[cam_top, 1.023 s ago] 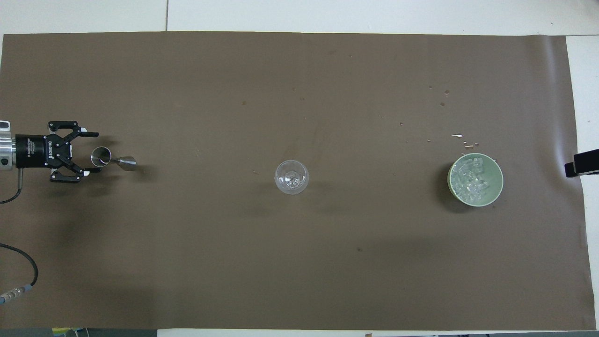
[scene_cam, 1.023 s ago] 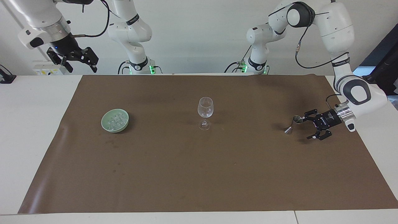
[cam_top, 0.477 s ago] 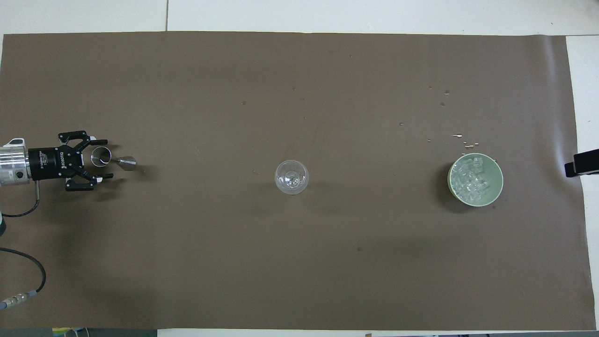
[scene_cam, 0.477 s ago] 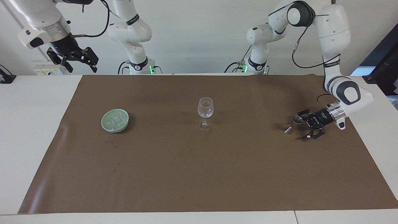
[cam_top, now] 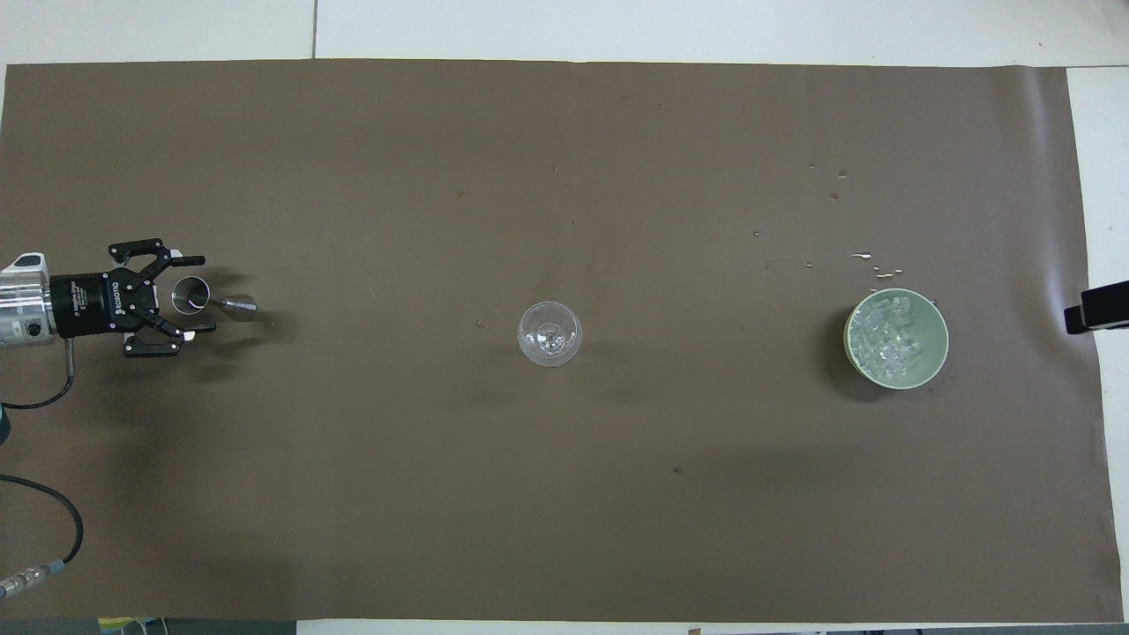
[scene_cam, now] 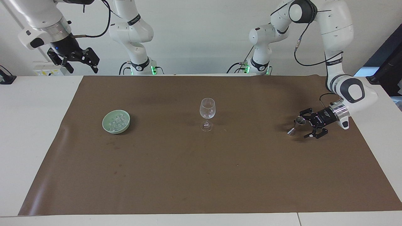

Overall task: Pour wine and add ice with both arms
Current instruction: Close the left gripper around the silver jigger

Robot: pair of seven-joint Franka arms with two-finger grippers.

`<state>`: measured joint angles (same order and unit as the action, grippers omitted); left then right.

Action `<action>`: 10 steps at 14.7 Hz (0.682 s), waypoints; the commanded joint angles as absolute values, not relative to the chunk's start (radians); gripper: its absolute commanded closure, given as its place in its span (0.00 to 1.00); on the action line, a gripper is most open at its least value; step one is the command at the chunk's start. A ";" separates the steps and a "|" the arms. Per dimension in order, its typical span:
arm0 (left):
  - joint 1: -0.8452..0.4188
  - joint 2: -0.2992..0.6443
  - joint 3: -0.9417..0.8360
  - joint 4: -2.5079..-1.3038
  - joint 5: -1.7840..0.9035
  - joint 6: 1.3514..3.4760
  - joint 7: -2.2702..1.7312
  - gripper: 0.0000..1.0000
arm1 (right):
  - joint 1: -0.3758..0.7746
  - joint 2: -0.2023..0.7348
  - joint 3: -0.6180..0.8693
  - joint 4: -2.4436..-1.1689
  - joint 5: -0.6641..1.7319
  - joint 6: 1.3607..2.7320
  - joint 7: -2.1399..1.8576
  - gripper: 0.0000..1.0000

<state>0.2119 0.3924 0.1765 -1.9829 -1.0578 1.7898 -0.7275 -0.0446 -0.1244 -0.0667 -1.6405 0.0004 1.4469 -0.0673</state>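
Note:
The silvery jigger (scene_cam: 296, 125) stands on the brown mat at the left arm's end of the table; it also shows in the overhead view (cam_top: 210, 300). No liquid shows in it. My left gripper (scene_cam: 303, 124) is open, low and level, with one finger on each side of the jigger's upper cup (cam_top: 205, 295), not closed on it. The clear wine glass (scene_cam: 207, 114) stands upright at the mat's middle (cam_top: 549, 333). Ice cubes (scene_cam: 116, 121) lie in the pale green bowl (scene_cam: 116, 130) at the right arm's end (cam_top: 891, 339). My right gripper (scene_cam: 81, 66) waits open, high above the table's corner.
The brown mat (cam_top: 564, 494) covers most of the white table. Small wet drops (cam_top: 869, 260) lie on the mat just farther from the robots than the bowl (cam_top: 941, 339). A black tip of the right gripper (cam_top: 1095, 317) shows at the overhead view's edge.
My left gripper has moved in toward the jigger, so its open fingers now straddle the upper cup. The jigger, glass, bowl and right arm have not moved.

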 commanded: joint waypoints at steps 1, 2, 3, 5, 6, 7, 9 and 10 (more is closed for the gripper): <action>0.202 0.353 0.184 -2.055 -1.094 1.796 -0.696 0.00 | -0.048 -0.147 -0.061 -1.666 -0.003 1.457 -0.060 0.00; 0.202 0.345 0.184 -2.069 -1.097 1.798 -0.693 0.00 | -0.048 -0.147 -0.061 -1.666 -0.003 1.457 -0.060 0.00; 0.202 0.344 0.184 -2.074 -1.110 1.798 -0.693 0.00 | -0.048 -0.147 -0.061 -1.666 -0.003 1.457 -0.060 0.00; 0.202 0.344 0.184 -2.079 -1.115 1.798 -0.693 0.00 | -0.048 -0.146 -0.061 -1.666 -0.003 1.457 -0.058 0.00; 0.202 0.344 0.184 -2.079 -1.117 1.798 -0.693 0.00 | -0.048 -0.146 -0.061 -1.666 -0.003 1.457 -0.060 0.00; 0.202 0.344 0.184 -2.079 -1.120 1.798 -0.693 0.00 | -0.048 -0.147 -0.061 -1.666 -0.003 1.457 -0.060 0.00; 0.202 0.341 0.184 -2.083 -1.124 1.798 -0.693 0.03 | -0.048 -0.147 -0.061 -1.666 -0.003 1.457 -0.060 0.00; 0.202 0.341 0.184 -2.083 -1.130 1.798 -0.693 0.08 | -0.048 -0.147 -0.061 -1.666 -0.003 1.457 -0.058 0.00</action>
<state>0.2119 0.3733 0.1765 -2.0429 -1.1031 1.7898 -0.7075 -0.0446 -0.1244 -0.0667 -1.6405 0.0004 1.4469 -0.0673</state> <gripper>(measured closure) 0.022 0.000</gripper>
